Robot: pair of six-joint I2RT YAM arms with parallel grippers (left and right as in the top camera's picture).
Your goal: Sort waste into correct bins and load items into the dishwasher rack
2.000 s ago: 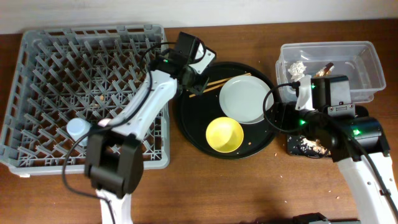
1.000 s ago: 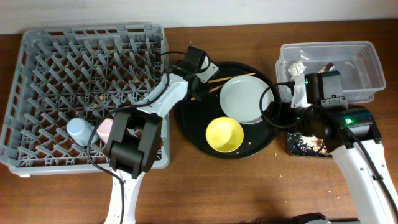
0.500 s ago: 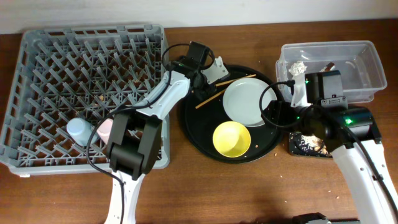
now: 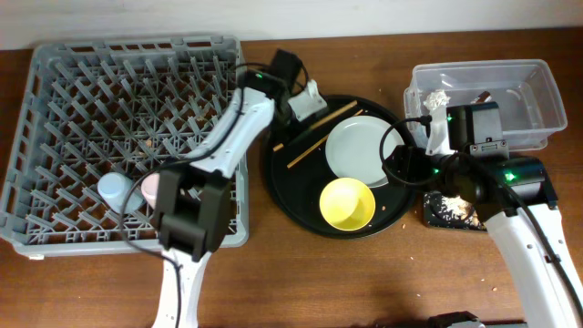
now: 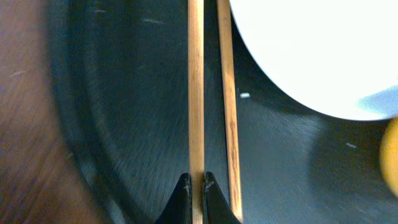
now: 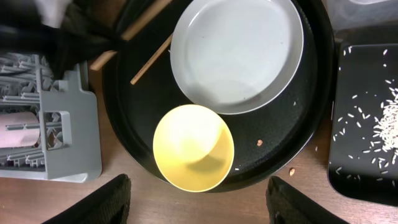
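My left gripper (image 5: 196,182) is shut on one wooden chopstick (image 5: 196,93) over the round black tray; the second chopstick (image 5: 227,99) lies alongside it on the tray. In the overhead view that gripper (image 4: 305,102) is at the tray's far left edge, beside the grey dishwasher rack (image 4: 55,219). A light blue cup (image 4: 114,189) and a pink cup (image 4: 153,189) stand in the rack. The pale plate (image 6: 236,53) and yellow bowl (image 6: 193,146) rest on the tray. My right gripper (image 6: 199,185) hangs open above the plate's right edge. The clear tub (image 4: 537,87) holds a white tissue (image 4: 437,97) and a wrapper (image 4: 480,97).
The round black tray (image 4: 278,173) sits between the rack and the bins. A shallow black tray (image 4: 430,219) with pale food scraps lies in front of the clear tub, partly under my right arm. A few crumbs dot the round tray near the bowl.
My left gripper has shut on a chopstick and drawn back slightly. The chopsticks, plate and bowl shifted a little to the right on the round tray. The right arm has not moved.
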